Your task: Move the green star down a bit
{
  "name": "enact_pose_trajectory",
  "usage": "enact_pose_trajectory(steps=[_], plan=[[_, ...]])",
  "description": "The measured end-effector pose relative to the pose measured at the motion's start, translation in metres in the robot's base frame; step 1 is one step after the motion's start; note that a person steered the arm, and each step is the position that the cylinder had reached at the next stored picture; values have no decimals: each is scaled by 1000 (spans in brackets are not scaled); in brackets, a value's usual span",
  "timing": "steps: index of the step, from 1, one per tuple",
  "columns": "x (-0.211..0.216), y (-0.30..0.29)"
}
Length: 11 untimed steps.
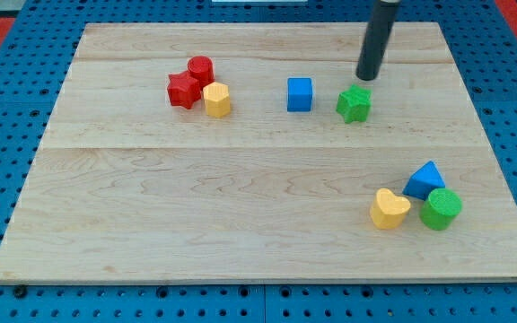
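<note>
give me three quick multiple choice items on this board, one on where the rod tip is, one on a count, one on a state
1. My tip sits where relative to the green star?
A. just above it
B. below it
C. far to its left

2. How many blocks lie on the board?
A. six
B. eight
C. ten

3. The blue cube is
A. stacked on another block
B. standing alone
C. pressed against the star

Key: 1 A, the rod ends just toward the view's top of the star. 2 B, eight blocks show. 3 B, bare wood surrounds it.

The rod (pixel 377 36) is cut off by the view's top edge, its upper part unseen. At far left, the red cylinder (pixel 201 68) is partly hidden behind the red star (pixel 183 91) and yellow block (pixel 216 100).
</note>
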<state>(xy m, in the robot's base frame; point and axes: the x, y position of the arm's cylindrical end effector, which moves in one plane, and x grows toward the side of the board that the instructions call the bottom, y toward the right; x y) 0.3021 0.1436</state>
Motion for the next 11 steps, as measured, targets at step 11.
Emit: enact_pose_trajectory(steps=[11], plan=[[92,-33]])
